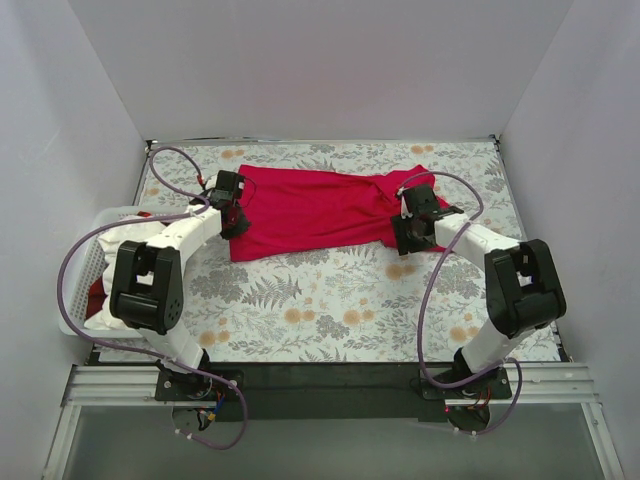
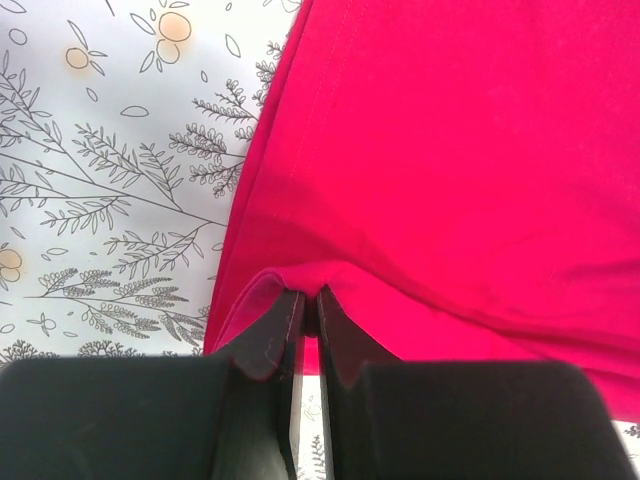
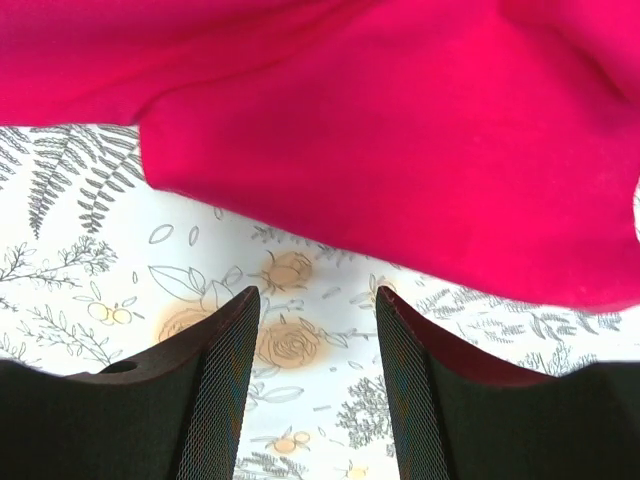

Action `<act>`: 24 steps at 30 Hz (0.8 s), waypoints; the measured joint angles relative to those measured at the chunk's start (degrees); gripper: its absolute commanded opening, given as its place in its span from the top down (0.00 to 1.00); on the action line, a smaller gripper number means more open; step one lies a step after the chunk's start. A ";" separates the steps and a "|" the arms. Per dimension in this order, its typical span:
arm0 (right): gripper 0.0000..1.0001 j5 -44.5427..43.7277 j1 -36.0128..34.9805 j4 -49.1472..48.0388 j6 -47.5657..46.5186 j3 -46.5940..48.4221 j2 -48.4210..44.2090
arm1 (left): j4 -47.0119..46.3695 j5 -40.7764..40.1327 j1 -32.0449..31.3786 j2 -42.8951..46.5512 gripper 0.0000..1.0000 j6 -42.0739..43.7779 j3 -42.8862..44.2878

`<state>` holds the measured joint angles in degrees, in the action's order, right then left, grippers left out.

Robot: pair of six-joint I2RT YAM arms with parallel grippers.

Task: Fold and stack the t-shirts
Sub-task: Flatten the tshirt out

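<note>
Crimson cloth is pinched in my left pincer (image 2: 310, 300): the jaws stand almost together, with the hem of the red t-shirt (image 2: 450, 150) caught between them and a small fold of edge lifted right at the tips. To the left of that grip I see the floral cloth (image 2: 110, 170) that covers the bench.

Over on the other side, my right pincer (image 3: 318, 300) is parted to a middling width with nothing between the fingers, only printed roses and leaves below. The shirt's edge lies just beyond the fingertips, apart from them.

From the overhead view, the red t-shirt lies spread across the far half of the bench between the two arms. It is flattish on the left and bunched into wrinkles near the right pincer.

At the left edge sits the white basket (image 1: 88, 262), with white cloth (image 1: 108, 318) and a bit of red cloth (image 1: 96, 296) inside it. How those lie I cannot tell.
</note>
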<state>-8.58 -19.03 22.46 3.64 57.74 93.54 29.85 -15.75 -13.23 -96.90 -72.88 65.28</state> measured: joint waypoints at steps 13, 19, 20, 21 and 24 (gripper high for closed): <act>0.56 -4.48 -4.42 -5.62 -7.39 4.70 8.87 | -0.09 -0.72 0.00 0.92 1.00 0.50 -0.33; 0.99 -6.21 -4.39 -6.51 -9.03 4.72 9.68 | -0.11 -0.90 0.00 0.92 1.00 0.63 -0.33; 0.99 -6.21 -4.39 -5.38 -8.85 4.92 9.55 | -0.11 -1.07 0.00 0.92 1.00 0.68 -0.33; 0.99 -5.73 -4.39 -3.23 -8.52 5.55 9.42 | -0.11 -1.25 0.00 0.92 1.00 0.72 -0.33; 0.99 -2.69 -4.39 5.95 -6.95 9.49 8.31 | -0.09 -1.81 0.00 1.01 1.00 0.85 -0.33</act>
<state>-11.27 -23.42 28.40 -3.31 67.22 101.84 29.76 -17.56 -13.23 -95.90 -72.03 64.95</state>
